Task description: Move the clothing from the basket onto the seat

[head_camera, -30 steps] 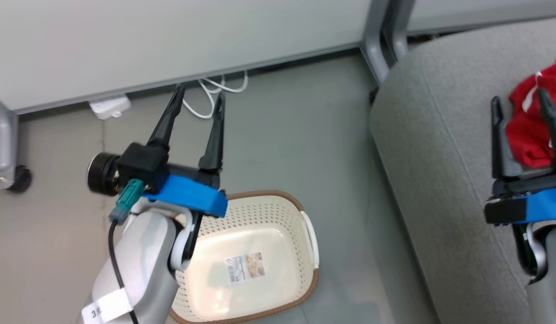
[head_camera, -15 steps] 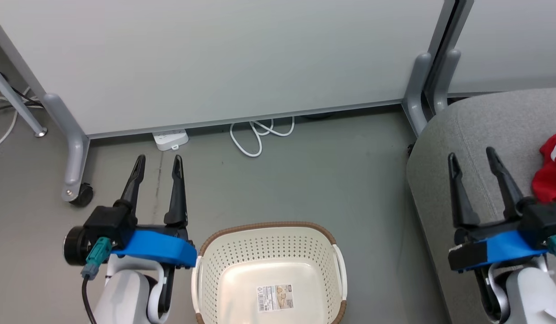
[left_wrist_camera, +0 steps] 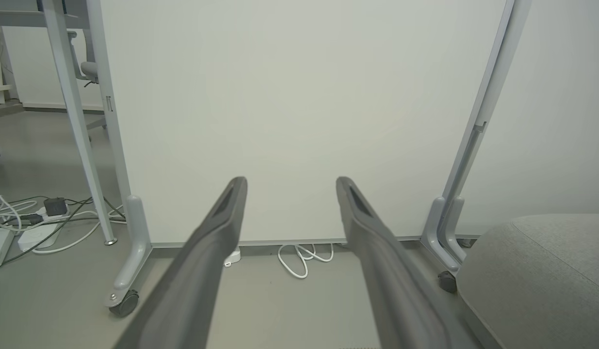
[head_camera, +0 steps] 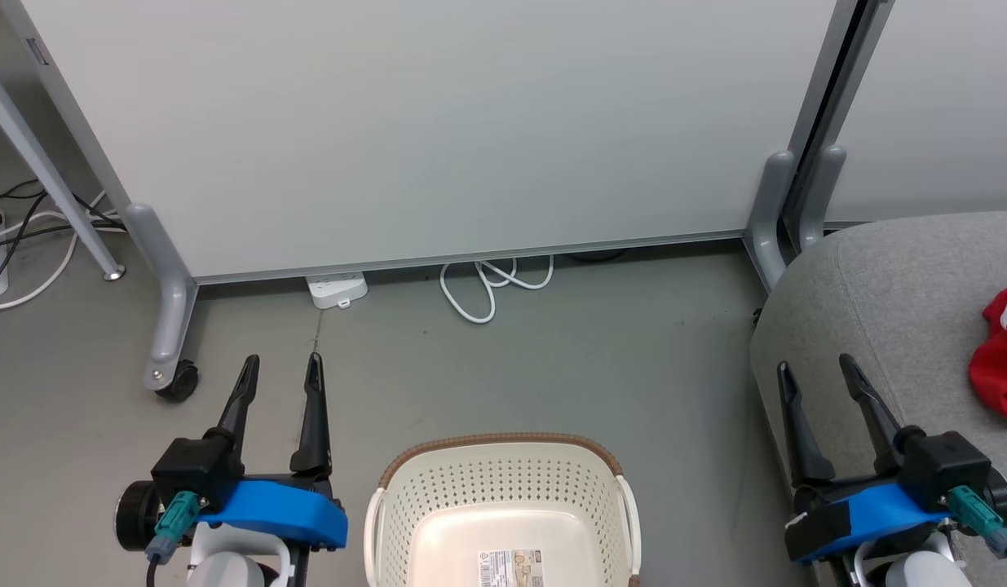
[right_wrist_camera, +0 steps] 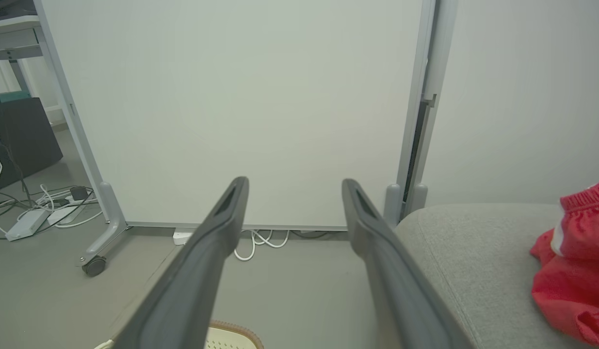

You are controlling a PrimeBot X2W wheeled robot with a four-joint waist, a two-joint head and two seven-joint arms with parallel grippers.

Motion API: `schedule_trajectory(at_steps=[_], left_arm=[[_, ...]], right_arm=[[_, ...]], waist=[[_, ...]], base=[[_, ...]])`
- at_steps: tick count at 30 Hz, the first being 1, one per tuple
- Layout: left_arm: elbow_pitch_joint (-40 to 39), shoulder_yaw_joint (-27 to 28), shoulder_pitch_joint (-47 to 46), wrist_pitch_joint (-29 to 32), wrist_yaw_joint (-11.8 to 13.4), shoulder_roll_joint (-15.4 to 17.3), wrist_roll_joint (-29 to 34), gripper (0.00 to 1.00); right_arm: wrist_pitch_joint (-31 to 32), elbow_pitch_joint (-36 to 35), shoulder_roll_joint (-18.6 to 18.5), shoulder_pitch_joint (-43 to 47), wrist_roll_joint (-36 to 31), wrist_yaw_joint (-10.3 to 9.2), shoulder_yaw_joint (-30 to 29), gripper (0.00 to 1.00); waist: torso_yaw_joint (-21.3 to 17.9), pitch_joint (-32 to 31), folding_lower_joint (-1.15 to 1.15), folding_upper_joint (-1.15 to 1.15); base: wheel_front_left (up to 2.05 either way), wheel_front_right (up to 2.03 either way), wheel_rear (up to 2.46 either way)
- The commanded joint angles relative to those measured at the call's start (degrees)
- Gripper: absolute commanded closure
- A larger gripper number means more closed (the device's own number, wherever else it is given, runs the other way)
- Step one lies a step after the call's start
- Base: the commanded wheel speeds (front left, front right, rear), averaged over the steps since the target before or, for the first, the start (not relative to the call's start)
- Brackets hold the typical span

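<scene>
"So, what has changed in the last second?"

"Your right gripper (head_camera: 814,364) has come away from the clothing (head_camera: 1000,359). A second ago its fingers stood either side of the red heap. Now the heap lies on the seat (head_camera: 878,277), well off to that gripper's right, and the fingers are spread wide with nothing between them. Your left gripper (head_camera: 282,359) was over the basket (head_camera: 503,442); now it sits just to the basket's left, equally spread and empty. The head camera has swung too, so don't read the whole shift as things moving. The basket now lies between your two grippers."

"Does that mean the job is done?"

"Probably, by my judgement. The clothing is on the seat and both arms look parked. What you can see of the basket's floor is bare apart from its paper label (head_camera: 511,562)."

"What can't I see?"

"The basket's near half is cut off below your grippers, so a garment could perhaps lie there, though I doubt it. The clothing is clipped by the right edge in the head and right wrist views, so you can't tell whether it is one piece or several."
</scene>
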Motion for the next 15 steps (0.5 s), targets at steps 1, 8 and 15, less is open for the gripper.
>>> schedule_trajectory(at_steps=[1,8,15], left_arm=[[0.3,0.5,0.8,-0.1,-0.4,-0.1,0.4,0.00],[0.9,0.2,2.0,-0.1,-0.7,-0.2,0.0,0.00],[1.2,-0.1,2.4,-0.1,-0.9,-0.3,-0.7,0.00]], right_arm=[[0.0,0.1,0.5,1.1,0.2,0.01,0.0,0.00],[0.0,0.6,1.1,2.3,0.6,0.01,-0.2,0.00],[0.0,1.4,1.4,2.0,1.1,0.01,-0.4,0.00]], waist=[[0.1,-0.3,0.01,0.00],[0.3,-1.0,0.01,0.00],[0.1,-1.6,0.01,0.00]], base=[[0.00,0.00,0.00],[0.00,0.00,0.00],[0.00,0.00,0.00]])
